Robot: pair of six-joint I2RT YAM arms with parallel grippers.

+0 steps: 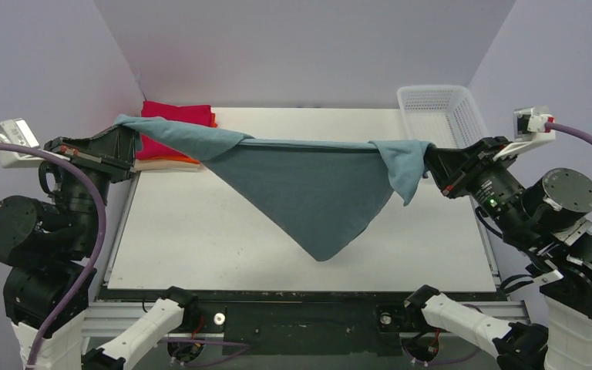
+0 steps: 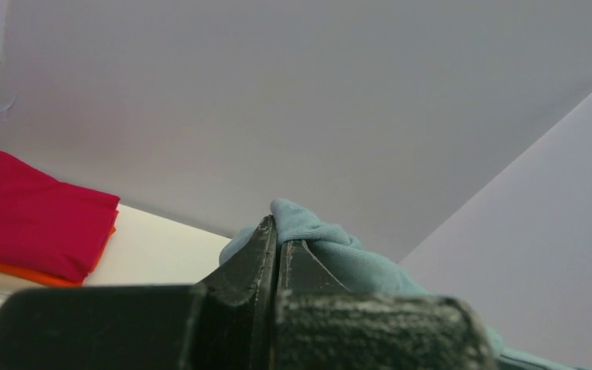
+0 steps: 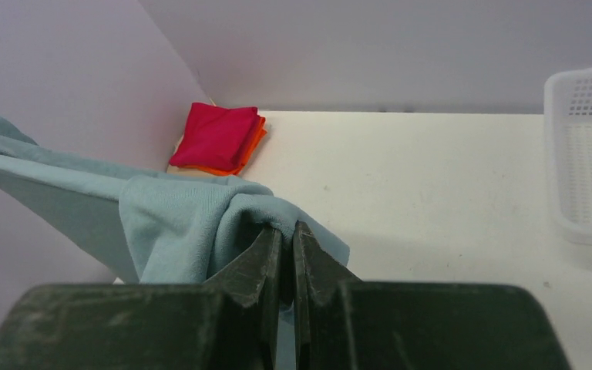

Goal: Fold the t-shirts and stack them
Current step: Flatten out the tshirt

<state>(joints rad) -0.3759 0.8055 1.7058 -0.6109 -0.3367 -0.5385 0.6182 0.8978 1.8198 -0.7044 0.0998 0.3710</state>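
Observation:
The teal-blue t-shirt (image 1: pixel 301 185) hangs stretched in the air between both grippers, its lower part drooping to a point just above the table. My left gripper (image 1: pixel 127 139) is shut on its left end (image 2: pixel 316 231). My right gripper (image 1: pixel 430 163) is shut on its right end (image 3: pixel 200 220). A stack of folded shirts lies at the far left corner: the crimson-red one (image 1: pixel 173 116) on top, the orange one (image 1: pixel 200 160) under it, a beige edge (image 1: pixel 162 165) at the bottom. The stack also shows in the left wrist view (image 2: pixel 38 220) and the right wrist view (image 3: pixel 220 135).
A white mesh basket (image 1: pixel 439 112) stands at the far right of the white table (image 1: pixel 200 247); it also shows in the right wrist view (image 3: pixel 586 154). Purple walls enclose the back and both sides.

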